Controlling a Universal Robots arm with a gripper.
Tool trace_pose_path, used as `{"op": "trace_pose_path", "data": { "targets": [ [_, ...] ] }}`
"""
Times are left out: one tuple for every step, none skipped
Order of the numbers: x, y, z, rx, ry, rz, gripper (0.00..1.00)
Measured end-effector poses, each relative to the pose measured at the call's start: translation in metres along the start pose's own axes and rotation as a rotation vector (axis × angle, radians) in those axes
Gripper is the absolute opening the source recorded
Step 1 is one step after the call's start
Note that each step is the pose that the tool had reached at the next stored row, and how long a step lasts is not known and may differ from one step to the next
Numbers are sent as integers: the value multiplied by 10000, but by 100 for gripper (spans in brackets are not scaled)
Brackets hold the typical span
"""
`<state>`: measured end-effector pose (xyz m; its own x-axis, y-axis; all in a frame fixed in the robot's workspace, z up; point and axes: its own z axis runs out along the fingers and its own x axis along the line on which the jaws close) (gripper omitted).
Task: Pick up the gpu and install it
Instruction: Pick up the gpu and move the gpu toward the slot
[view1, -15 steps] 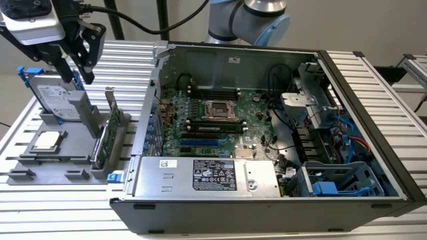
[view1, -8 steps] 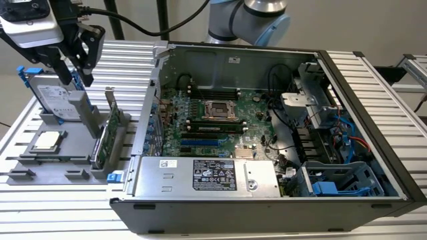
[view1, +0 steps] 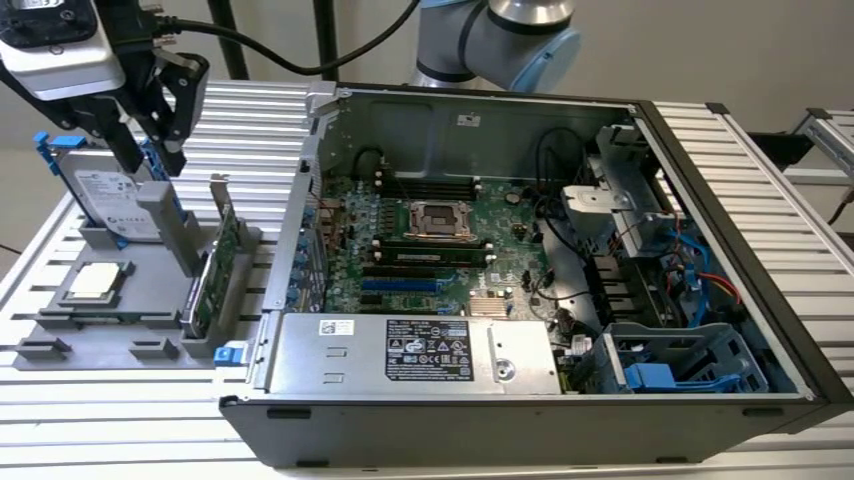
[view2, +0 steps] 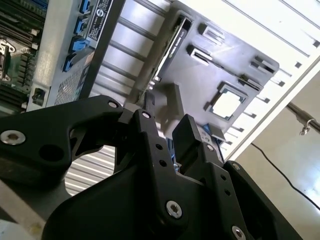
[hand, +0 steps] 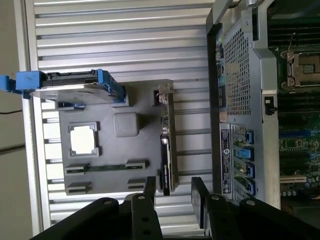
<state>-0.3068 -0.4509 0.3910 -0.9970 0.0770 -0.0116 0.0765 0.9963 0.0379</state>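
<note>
Exterior view: we note the gripper in the upper left, fingers spread and empty, above the drive. The gpu stands on edge in the gray holder at middle left, below-right of the gripper, long axis running toward the lower edge.

Nothing printed can be read. The power supply label (black, lower centre of the exterior view) carries only illegible lines and marks, as does the hard drive label at upper left.
</note>
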Motion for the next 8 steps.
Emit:
{"op": "trace_pose_path", "data": {
  "targets": [
    [0, -4, 0, 0, 1, 0, 100],
    [0, -7, 0, 0, 1, 1, 100],
    [0, -11, 1, 0, 2, 1, 100],
    [-1, -15, 1, 0, 2, 1, 100],
    [-1, -18, 2, 0, 2, 1, 100],
    [-1, -21, 2, 0, 3, 1, 100],
    [-2, -26, 2, 0, 5, 0, 100],
    [-2, -30, 3, 0, 5, 0, 100]
  ]
}}
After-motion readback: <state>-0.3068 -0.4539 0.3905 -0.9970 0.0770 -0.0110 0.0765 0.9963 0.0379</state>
